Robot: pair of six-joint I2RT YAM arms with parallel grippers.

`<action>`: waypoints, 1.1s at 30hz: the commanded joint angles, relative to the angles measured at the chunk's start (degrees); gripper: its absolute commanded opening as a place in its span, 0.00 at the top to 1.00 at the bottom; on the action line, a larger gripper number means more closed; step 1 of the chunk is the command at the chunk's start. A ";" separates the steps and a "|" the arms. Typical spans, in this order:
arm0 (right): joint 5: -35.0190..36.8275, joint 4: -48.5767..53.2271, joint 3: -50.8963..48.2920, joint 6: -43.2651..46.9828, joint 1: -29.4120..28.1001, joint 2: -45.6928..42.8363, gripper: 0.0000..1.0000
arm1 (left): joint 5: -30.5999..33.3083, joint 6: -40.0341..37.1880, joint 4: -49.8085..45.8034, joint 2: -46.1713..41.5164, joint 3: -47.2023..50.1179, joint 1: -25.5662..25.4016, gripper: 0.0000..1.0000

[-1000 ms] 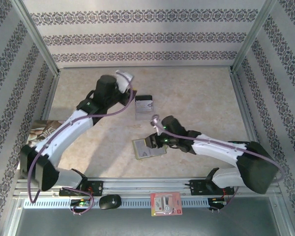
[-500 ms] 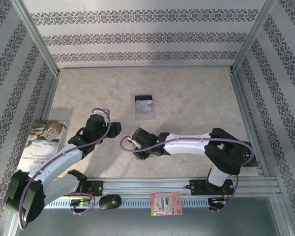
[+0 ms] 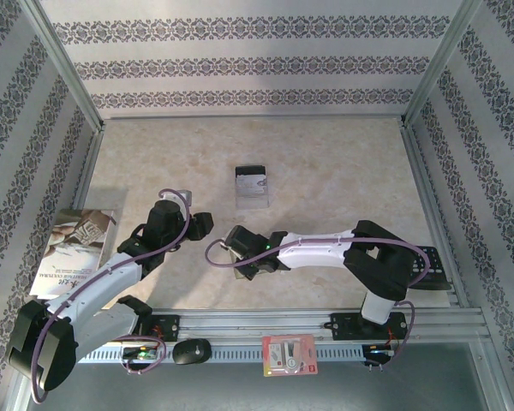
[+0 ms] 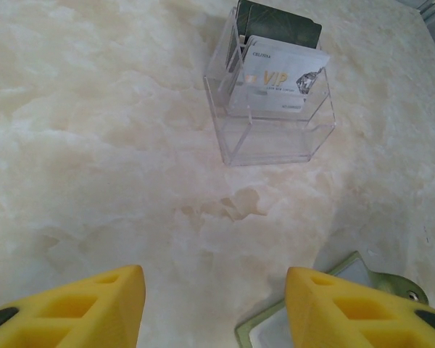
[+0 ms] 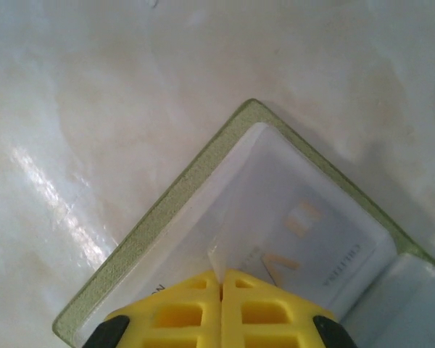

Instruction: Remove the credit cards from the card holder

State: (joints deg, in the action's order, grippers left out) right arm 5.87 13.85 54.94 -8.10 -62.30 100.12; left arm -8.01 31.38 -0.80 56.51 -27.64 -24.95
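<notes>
One credit card (image 5: 304, 239) lies slantwise just ahead of my right gripper (image 5: 221, 279), which pinches the pocket edge of the card holder (image 5: 156, 217); my left gripper (image 4: 214, 304) stands spread.

On the pale marbled table (image 3: 343, 171), a clear box (image 3: 252, 190) is seen at centre and the open card holder (image 5: 159, 226) below it, apart.
</notes>
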 commanded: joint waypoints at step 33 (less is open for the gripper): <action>-14.70 -14.47 -15.67 -26.80 14.08 -14.79 1.00 | 0.79 0.97 -1.39 22.70 -0.92 -17.24 0.55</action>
State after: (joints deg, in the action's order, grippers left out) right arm -11.33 -5.23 38.87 -32.51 -48.90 86.63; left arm -6.83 33.89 -0.08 77.23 -27.49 -41.30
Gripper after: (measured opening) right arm 0.045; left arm 0.450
